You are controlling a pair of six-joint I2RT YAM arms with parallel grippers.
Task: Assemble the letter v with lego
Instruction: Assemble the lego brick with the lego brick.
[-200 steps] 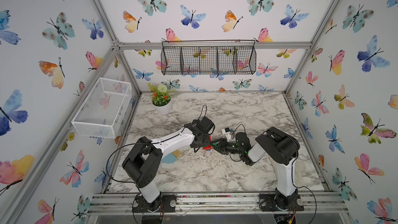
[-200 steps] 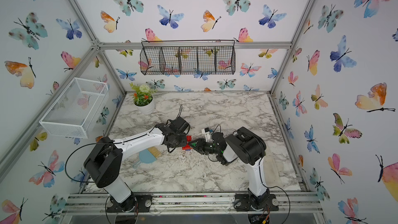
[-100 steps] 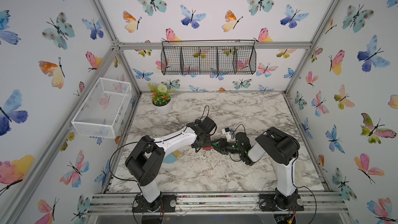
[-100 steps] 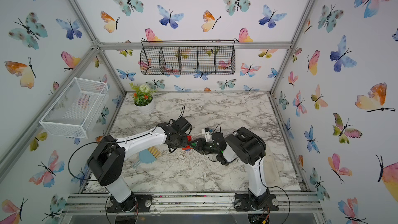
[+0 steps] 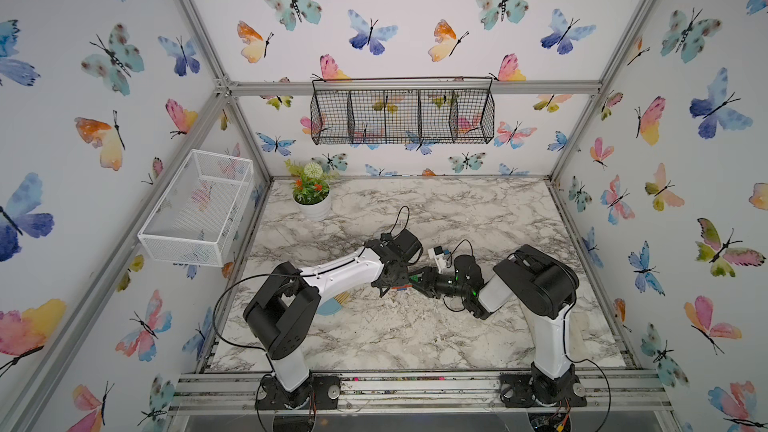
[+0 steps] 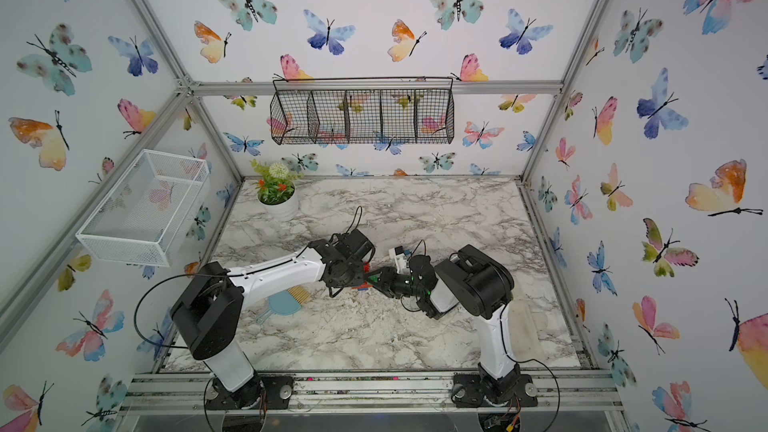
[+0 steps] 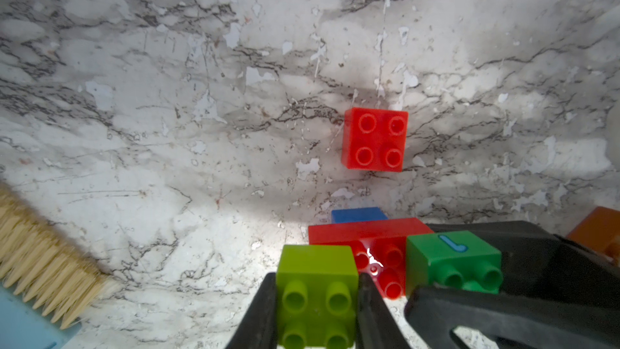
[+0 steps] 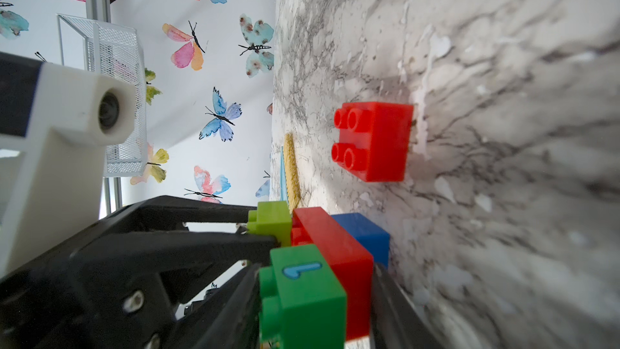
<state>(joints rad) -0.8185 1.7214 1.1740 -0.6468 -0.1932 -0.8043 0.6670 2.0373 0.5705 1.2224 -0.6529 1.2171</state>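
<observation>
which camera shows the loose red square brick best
The left wrist view: the red square brick lies unobstructed on the marble, all four studs facing the camera. The right wrist view shows it side-on. In both top views it is too small to make out.

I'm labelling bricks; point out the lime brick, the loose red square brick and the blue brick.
lime brick (image 7: 317, 297): left wrist view, studded face.
loose red square brick (image 7: 376, 140): left wrist view, studded top.
blue brick (image 8: 365, 238): right wrist view, visible face.
</observation>
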